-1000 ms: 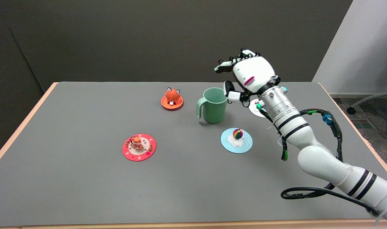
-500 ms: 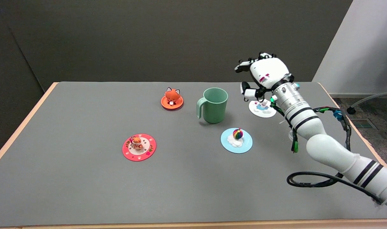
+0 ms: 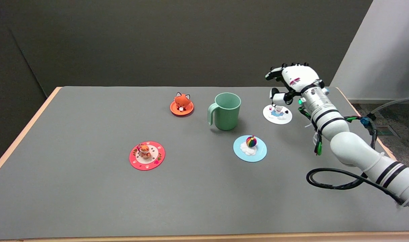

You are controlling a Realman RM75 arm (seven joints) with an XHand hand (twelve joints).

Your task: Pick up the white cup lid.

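From your left, a red lid (image 3: pixel 147 155) with a small figure on it lies about halfway back on the table, then an orange fox lid (image 3: pixel 182 105) farther back, a green mug (image 3: pixel 225 111) standing upright, and a blue lid (image 3: pixel 250 148) (rainbow ball on top) just in front of the mug. The white cup lid (image 3: pixel 277 114) lies flat on the table to the mug's right. Your right hand (image 3: pixel 291 82) hovers above the lid's far side, fingers spread and holding nothing, thumb pointing left well above it.
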